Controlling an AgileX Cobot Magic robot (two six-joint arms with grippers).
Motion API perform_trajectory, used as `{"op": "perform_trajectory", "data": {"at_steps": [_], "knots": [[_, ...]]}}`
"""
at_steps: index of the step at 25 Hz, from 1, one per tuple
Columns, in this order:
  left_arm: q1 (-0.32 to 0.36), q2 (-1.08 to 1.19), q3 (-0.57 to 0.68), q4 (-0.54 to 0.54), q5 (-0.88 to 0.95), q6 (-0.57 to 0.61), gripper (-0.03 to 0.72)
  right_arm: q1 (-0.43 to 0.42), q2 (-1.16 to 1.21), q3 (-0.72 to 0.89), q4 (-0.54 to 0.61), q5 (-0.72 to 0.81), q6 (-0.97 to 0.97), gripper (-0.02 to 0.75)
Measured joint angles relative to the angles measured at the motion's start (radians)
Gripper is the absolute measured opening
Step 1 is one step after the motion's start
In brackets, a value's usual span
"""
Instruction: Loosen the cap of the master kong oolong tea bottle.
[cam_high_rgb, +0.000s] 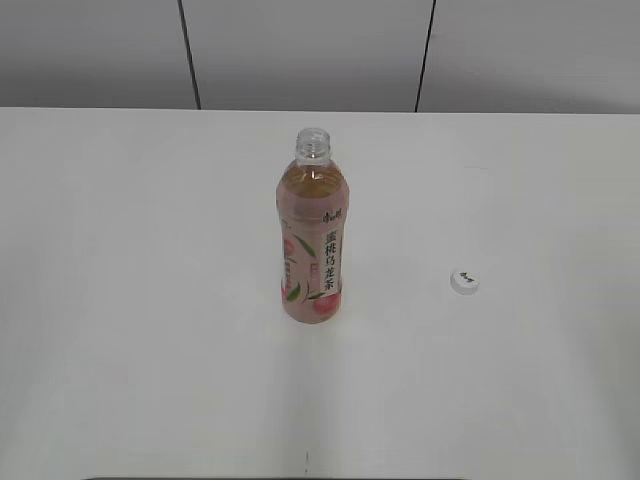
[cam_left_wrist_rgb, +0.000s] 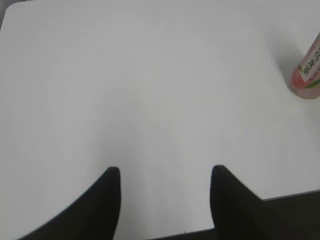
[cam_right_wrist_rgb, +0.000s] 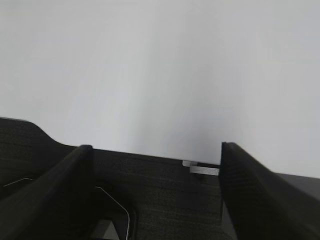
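Right of bottle (cam_high_rgb: 312, 240), cap (cam_high_rgb: 464, 281), apart.

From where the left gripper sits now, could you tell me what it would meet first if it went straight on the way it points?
Probably only the bare table. The partly open left gripper points past the bottle, which stands off to its right, though depth is unclear.

Tall clear tea bottle (cam_high_rgb: 312, 235) standing upright mid-table, amber tea inside, pink label showing peaches, green leaves and vertical Chinese characters, neck sitting open, small round white cap (cam_high_rgb: 464, 281) with dark mark lying flat, well apart to its right
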Motion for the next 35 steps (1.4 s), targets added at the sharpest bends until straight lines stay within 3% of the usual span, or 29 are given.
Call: {"op": "perform_trajectory", "data": {"at_steps": [9,19,35], "knots": [[0.000,-0.171,0.069,0.004,-0.006,0.000,0.358,0.000,-0.238,0.066,0.026,-0.030,-0.003,0.587],[0.000,-0.275,0.101,-0.062,-0.063,0.018,0.358,0.000,-0.459,0.075,0.026,-0.041,-0.020,0.587],[0.000,-0.276,0.101,-0.067,-0.065,0.019,0.308,0.000,-0.475,0.076,0.025,-0.045,-0.023,0.587]]}}
